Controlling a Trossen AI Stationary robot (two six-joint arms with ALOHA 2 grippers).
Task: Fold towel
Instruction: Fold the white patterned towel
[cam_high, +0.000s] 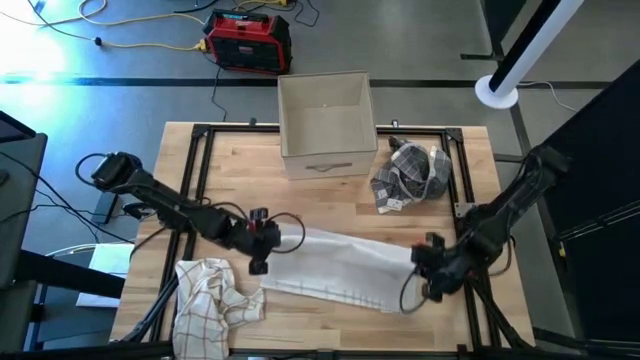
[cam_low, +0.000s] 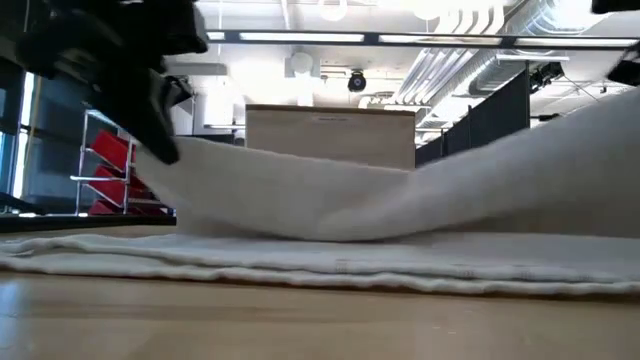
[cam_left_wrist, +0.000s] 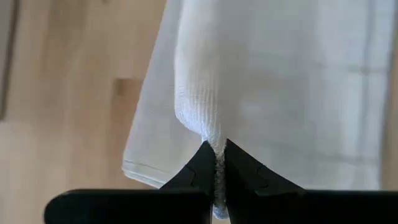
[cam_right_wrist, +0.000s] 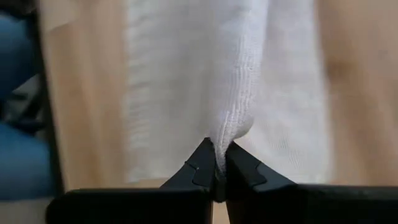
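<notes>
**A:** Quick count of what's on the tabletop (cam_high: 330, 185): three cloth things and one box. The white towel (cam_high: 340, 265) is the one being worked on. It's spread across the lower middle of the overhead frame, running from left of center toward the right.

**B:** And two arms, both on it?

**A:** Yep. The left tool (cam_high: 262, 240) is clenched on the towel's left end. The wrist shot shows a pinch of white cloth squeezed between its two dark fingers (cam_left_wrist: 202, 171). The right tool (cam_high: 428, 268) is doing the same at the right end, with a fold of towel caught tight between its fingers (cam_right_wrist: 245, 171).

**B:** What else is lying around?

**A:** There's a brown-checked cloth (cam_high: 212, 293) bunched up at the lower left, just beside the towel's left end. A dark-patterned cloth (cam_high: 410, 175) is crumpled at the upper right, well apart from the towel. The open cardboard box (cam_high: 325, 125) sits at the top center of the tabletop.

**B:** Anything blocking the view?

**A:** In the low shot the towel (cam_low: 400, 215) fills most of the frame, lifted at both ends and sagging in the middle, with the box (cam_low: 330, 135) peeking over it. Off the tabletop there's a red case (cam_high: 248, 42) on the floor at the top.
</notes>
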